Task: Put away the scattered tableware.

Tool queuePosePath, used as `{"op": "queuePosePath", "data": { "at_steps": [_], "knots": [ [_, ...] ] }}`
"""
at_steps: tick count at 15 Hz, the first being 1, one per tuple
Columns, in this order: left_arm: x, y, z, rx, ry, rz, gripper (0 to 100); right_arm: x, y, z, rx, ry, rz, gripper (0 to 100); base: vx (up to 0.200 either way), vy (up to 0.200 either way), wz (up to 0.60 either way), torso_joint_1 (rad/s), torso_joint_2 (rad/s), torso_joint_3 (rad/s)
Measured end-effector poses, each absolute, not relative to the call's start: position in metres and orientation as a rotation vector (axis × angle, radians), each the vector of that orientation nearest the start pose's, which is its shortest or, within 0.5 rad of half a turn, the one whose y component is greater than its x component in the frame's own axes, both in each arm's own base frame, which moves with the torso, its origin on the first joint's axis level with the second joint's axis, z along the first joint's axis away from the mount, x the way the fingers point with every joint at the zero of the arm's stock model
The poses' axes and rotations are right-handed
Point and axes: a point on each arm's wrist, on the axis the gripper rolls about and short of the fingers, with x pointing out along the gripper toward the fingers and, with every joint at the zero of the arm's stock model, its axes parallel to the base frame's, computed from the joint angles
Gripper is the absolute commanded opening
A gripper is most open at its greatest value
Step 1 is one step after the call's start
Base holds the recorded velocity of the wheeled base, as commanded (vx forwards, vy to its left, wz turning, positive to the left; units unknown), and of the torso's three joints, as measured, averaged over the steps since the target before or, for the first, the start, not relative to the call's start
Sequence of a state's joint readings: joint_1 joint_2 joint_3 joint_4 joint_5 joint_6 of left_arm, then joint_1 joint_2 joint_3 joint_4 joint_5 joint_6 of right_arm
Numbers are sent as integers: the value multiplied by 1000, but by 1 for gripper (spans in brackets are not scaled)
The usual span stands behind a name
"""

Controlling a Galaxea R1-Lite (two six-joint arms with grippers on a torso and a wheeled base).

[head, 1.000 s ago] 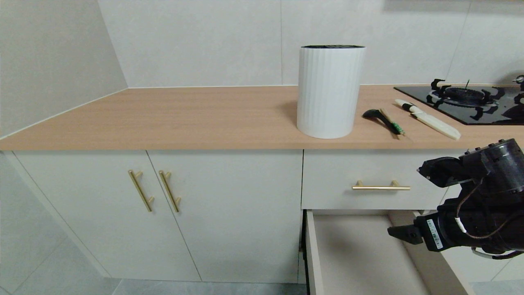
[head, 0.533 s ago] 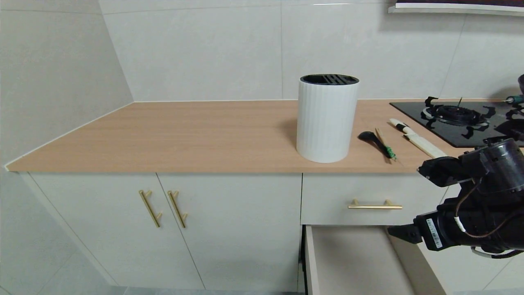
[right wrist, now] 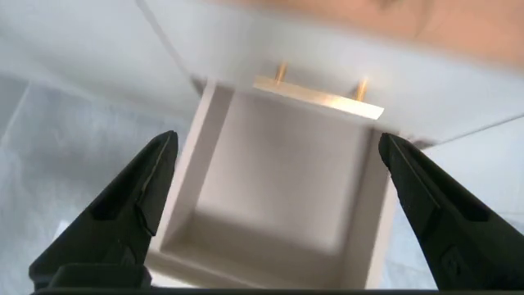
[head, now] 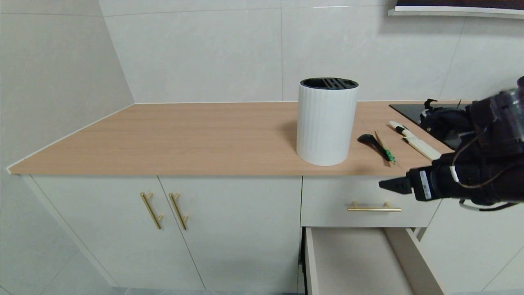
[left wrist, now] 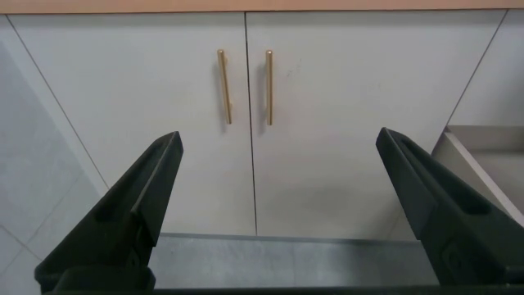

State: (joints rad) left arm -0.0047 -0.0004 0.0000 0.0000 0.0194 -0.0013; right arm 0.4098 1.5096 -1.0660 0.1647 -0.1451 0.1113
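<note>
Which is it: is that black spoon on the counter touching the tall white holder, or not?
Apart. The head view shows a narrow strip of bare countertop between the black spoon and the white holder.

The right gripper (right wrist: 276, 138) has risen from the open drawer (head: 312, 254) to countertop (head: 204, 139) level.

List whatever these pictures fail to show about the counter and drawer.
White ribbed cylindrical holder, head view: contents hidden by its own wall.
Open beige lower drawer, head view: front cut off by the bottom edge; blurred in the right wrist view.
Black gas hob, head view: mostly behind the right arm.
Thin wooden sticks beside the black green-handled spoon, head view: too small to count.
</note>
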Motion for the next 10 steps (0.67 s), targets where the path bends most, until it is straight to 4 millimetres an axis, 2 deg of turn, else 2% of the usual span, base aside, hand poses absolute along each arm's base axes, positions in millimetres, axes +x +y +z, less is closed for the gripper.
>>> {"op": "queuePosePath", "data": {
  "at_steps": [2,3,6,10],
  "knots": [
    [-23,1,75,-1,0,15,100,257,100,259,-21,584,144,100,0,0,0,0,0,0],
    [-23,1,75,-2,0,15,100,268,100,263,3,588,96,100,0,0,0,0,0,0],
    [-23,1,75,-2,0,15,100,300,102,254,16,607,-6,100,0,0,0,0,0,0],
    [-23,1,75,-2,0,15,100,328,105,236,40,630,-106,100,0,0,0,0,0,0]
  ]
}}
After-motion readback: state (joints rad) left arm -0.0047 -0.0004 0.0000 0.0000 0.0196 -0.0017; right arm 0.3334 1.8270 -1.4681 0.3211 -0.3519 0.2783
